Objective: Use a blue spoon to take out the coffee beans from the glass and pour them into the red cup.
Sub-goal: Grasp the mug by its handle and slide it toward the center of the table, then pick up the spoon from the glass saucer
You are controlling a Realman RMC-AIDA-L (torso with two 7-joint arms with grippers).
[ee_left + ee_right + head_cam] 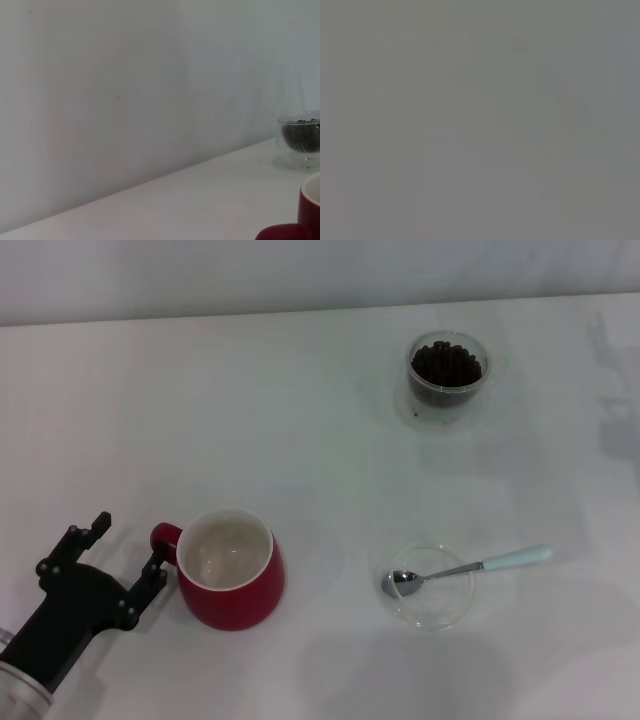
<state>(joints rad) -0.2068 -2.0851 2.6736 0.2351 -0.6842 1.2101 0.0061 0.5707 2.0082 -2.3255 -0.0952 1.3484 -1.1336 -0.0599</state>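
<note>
One end effector shows, the black left end effector (125, 560), fingers spread wide apart beside the loop handle of the squat red ceramic cup (232, 580) with the white inside, gripping nothing; the right one is out of view. We see the blue-handled silver spoon (470, 567) untouched, bowl resting in a shallow clear glass dish (430, 587), with the dark coffee beans (446, 362) in the small clear glass tumbler (447, 376) well apart toward the back of the white surface (300, 440). We'd pinch the pale handle where it overhangs the dish rim, lift level, and steady the cup if needed.

Shallow glass dish (432, 612), white table (300, 420)
</note>
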